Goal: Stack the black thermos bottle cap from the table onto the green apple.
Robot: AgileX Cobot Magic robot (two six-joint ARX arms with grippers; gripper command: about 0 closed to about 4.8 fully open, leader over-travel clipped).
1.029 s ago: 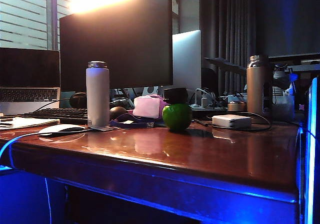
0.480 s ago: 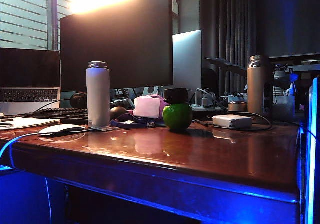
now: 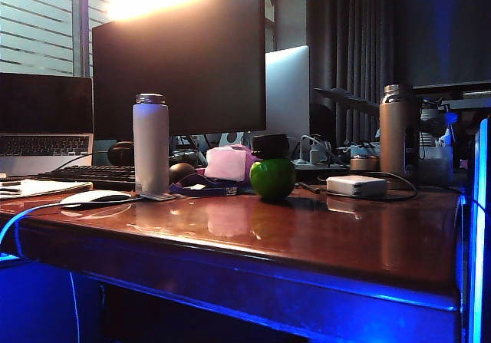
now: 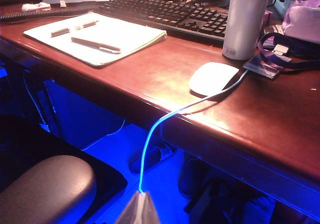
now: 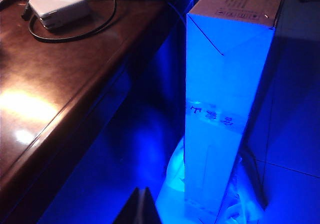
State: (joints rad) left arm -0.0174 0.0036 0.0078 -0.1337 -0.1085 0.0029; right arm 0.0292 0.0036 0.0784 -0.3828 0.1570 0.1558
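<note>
A: Where is the short black cylindrical thermos bottle cap (image 3: 269,145) at this moment?

B: It sits upright on the dimpled top of the shiny round green apple (image 3: 271,179), touching it. The apple rests on the glossy reddish-brown wooden tabletop (image 3: 307,235), at about three o'clock from the pink boxy object (image 3: 227,163) just beside it. From how things lie, I judge the stacking is done.

A: And the two end effectors?

B: No arm shows in the exterior view. The left end effector (image 4: 139,210) appears only as a pale tip at the edge of its wrist view, off the front edge of the tabletop, near the white flat mouse (image 4: 214,78) and its glowing cable. If its jaws are apart or together, I cannot tell. The right end effector (image 5: 141,205) shows as one dark tip, closed and holding nothing, off the side of the tabletop beside a tall blue-lit cardboard box (image 5: 227,98).

A: How would the cap handle if somebody must take it again?

B: I think it is light, stiff and smooth, so it can slip. The balance looks delicate, because the apple is round and can roll. I would pinch the cap at its side wall, from nine and three o'clock, and lift straight up without pushing the apple.
</note>
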